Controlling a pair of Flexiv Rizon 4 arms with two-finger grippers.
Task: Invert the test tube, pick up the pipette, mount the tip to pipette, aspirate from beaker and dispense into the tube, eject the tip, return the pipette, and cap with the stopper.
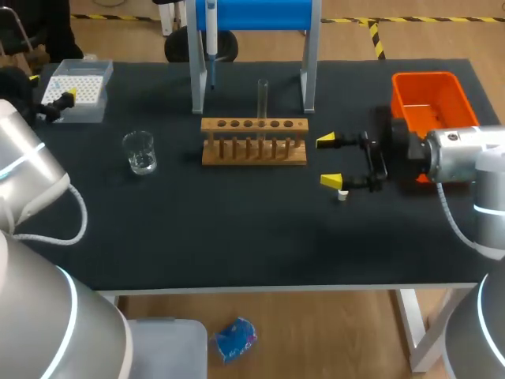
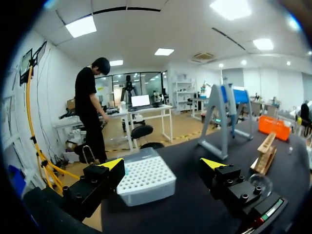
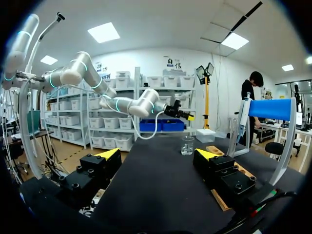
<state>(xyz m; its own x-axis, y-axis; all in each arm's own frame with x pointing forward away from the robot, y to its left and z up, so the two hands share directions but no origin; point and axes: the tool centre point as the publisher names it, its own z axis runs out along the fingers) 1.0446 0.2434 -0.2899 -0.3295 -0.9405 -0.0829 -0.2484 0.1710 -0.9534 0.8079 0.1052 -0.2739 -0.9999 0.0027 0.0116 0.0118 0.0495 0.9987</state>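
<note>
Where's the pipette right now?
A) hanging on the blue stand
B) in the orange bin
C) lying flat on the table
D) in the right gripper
A: the pipette hangs tip-down from the blue stand behind the rack, and the right gripper has its fingers open with nothing between them.

Left gripper (image 1: 52, 88): at 10 o'clock, fingers apart. Right gripper (image 1: 328, 161): at 3 o'clock, fingers apart, pointing toward 9 o'clock.
</note>
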